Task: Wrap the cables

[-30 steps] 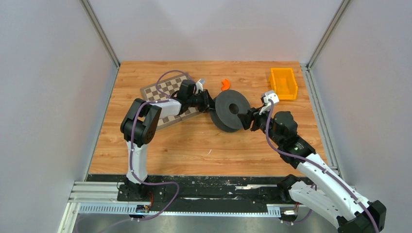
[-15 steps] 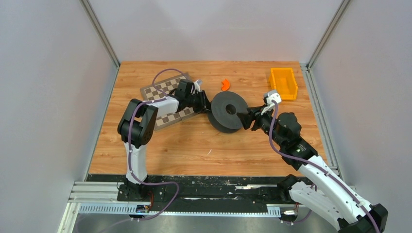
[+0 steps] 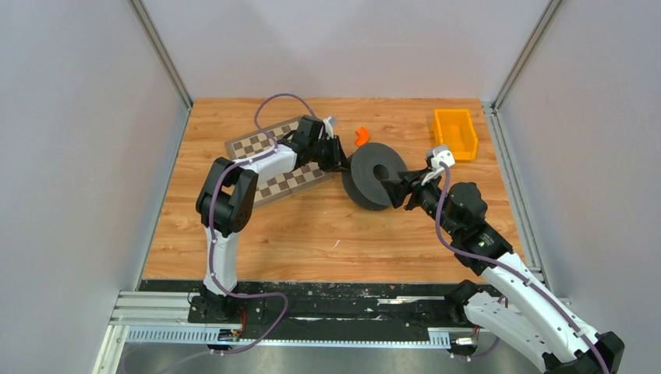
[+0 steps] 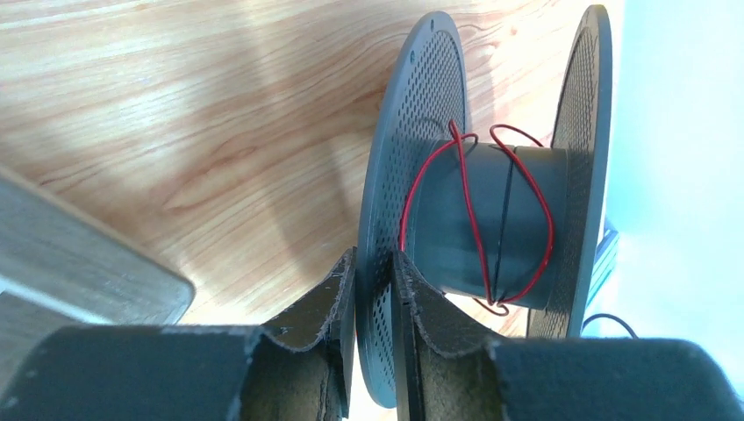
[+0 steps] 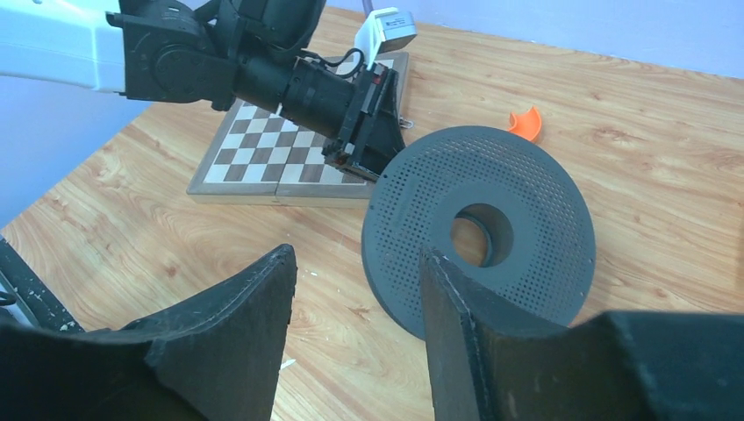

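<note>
The chessboard (image 3: 274, 160) lies at the left of the surface. Just right of it, the left gripper (image 4: 373, 265) is clenched on the rim of the spool's near perforated flange (image 4: 411, 158). The spool (image 3: 374, 175) stands tilted, its hub axis running across from one arm toward the other. The thin red wire (image 4: 470, 206) sits in a few loose turns on the hub, between the two flanges, so it lies just beyond the left gripper's pinch and that arm is nearer. The right gripper (image 5: 355, 260) is released and grasping nothing, facing the far flange's outer face (image 5: 526, 219). It may brush the rim. That flange stands between it and the wire.
</note>
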